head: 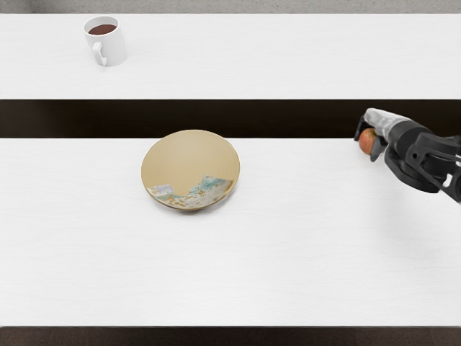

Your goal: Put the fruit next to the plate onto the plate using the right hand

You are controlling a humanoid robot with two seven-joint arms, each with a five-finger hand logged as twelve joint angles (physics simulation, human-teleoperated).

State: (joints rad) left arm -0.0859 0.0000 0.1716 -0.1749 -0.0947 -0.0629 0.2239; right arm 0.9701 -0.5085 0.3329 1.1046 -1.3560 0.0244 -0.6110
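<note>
Right hand [395,137] comes in from the right edge of the head view with its fingers curled round the fruit [367,143], a small reddish-yellow piece that shows between the dark fingertips, below the pale part of the hand. It looks like a closed grasp, though much of the fruit is hidden behind the fingers. Whether the fruit rests on the surface or is just clear of it cannot be told from this angle. It sits near the far edge of the near table [302,252], close to the dark gap, and well apart from the plate [191,155], which lies to the left in the middle of that table.

The step in hand appears to be the carry from grasp to plate. To do it well, the hand should lift the fruit clear of the surface before moving sideways, so it does not drag or roll out of the fingers. It should travel left, a little toward the robot and away from the gap, and come down over the plate's bare golden centre, not its rim. The fingers should part only once the fruit is low, since a round fruit may roll off a shallow plate.

Beyond the gap, a mug [106,40] of dark drink stands on the far table [288,58], out of the path
</note>
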